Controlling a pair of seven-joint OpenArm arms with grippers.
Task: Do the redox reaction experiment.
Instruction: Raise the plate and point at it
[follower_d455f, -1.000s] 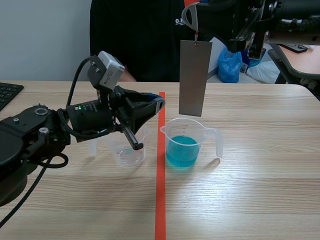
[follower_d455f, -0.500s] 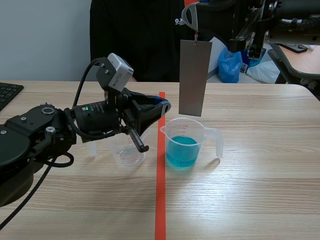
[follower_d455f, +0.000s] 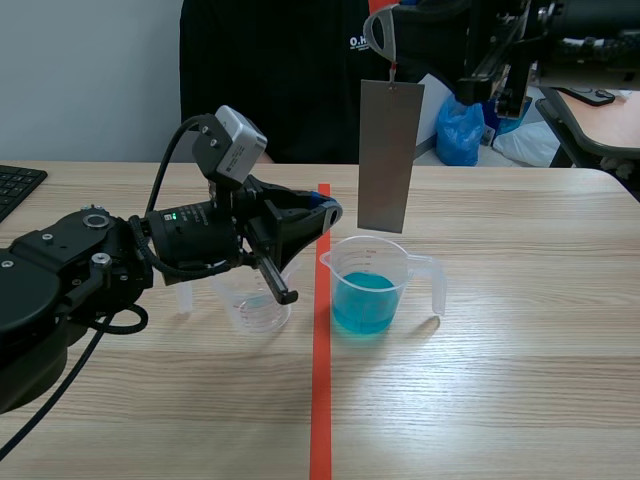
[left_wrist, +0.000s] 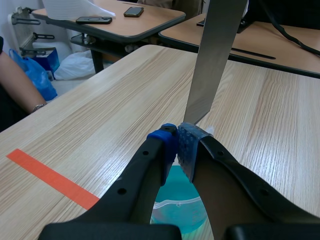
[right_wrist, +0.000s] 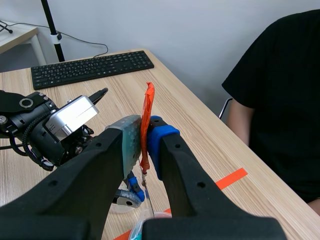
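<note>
Mostly, R end effector (right_wrist: 144, 145) pinching orange tab (right_wrist: 149, 102) hides plate (follower_d455f: 388, 155) beneath.

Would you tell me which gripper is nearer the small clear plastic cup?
Left. The left gripper hangs just above the clear plastic cup; the right gripper is high up, holding an orange strip.

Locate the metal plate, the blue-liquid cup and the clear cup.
metal plate (follower_d455f: 390, 155): scene view, flat face
blue-liquid cup (follower_d455f: 366, 292): scene view, front wall
clear cup (follower_d455f: 250, 312): scene view, lower wall
</note>
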